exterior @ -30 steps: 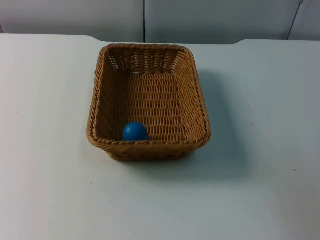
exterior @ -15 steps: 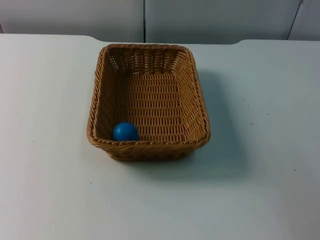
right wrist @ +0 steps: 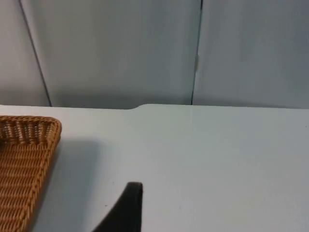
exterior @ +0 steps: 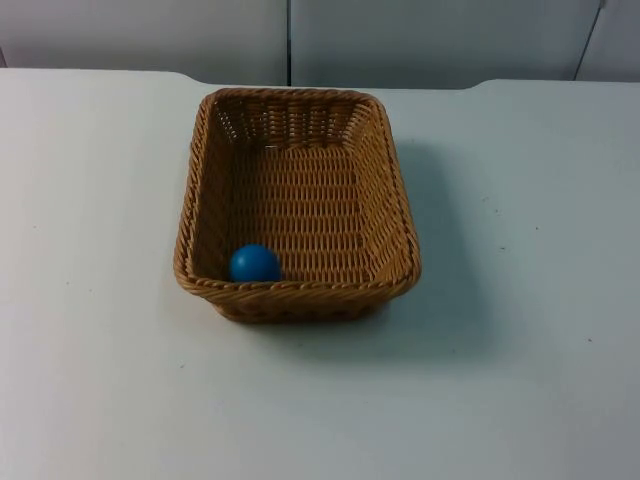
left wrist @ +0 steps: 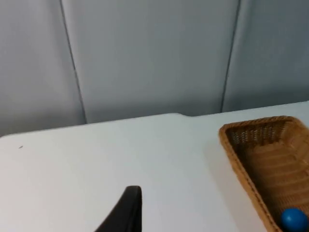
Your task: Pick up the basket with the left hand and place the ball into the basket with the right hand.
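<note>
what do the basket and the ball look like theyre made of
Basket: tan woven strands with a braided rim, looking like wicker or plastic rattan; which one is unclear. Ball: smooth, uniformly blue, faint sheen, probably plastic or rubber.

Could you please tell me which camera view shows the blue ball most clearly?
The top view: most of the blue ball is visible inside the basket, against its near wall. The left wrist view catches the ball partly behind the basket rim. The right wrist view shows part of the basket.
</note>
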{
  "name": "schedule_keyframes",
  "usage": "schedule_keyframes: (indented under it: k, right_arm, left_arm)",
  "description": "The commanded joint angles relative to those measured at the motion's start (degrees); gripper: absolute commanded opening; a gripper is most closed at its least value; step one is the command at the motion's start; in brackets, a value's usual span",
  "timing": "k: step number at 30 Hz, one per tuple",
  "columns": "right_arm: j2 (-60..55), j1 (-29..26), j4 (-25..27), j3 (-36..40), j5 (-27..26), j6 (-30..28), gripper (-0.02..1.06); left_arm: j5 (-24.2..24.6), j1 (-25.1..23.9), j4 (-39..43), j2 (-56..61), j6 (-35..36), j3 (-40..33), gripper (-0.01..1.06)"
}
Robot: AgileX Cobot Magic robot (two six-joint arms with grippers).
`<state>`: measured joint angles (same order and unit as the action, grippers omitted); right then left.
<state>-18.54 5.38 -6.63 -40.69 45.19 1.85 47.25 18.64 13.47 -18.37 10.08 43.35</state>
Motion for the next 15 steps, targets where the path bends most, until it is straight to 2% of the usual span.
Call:
schedule_keyframes:
  k: [1,3,4,6,15]
  right_arm:
    - [4.4,0.5,3.2,1.9,1.7,-3.9,1.03]
    - [8.0,1.1,4.1,3.6,5.1,-4.0,1.03]
    - [8.0,1.1,4.1,3.6,5.1,-4.0,1.03]
    - [11.4,1.1,4.4,4.9,9.0,-6.8,1.03]
    - [18.5,1.1,6.1,8.6,11.5,-5.3,1.03]
  left_arm:
    - [1.3,0.5,-6.4,4.5,-7.8,-0.6,1.05]
    - [4.5,0.5,-10.7,8.5,-12.2,-1.7,1.05]
    - [4.5,0.5,-10.7,8.5,-12.2,-1.7,1.05]
    - [6.7,0.5,-11.8,11.3,-12.5,-3.8,1.05]
    - [8.8,0.5,-13.9,18.4,-11.0,-11.5,1.05]
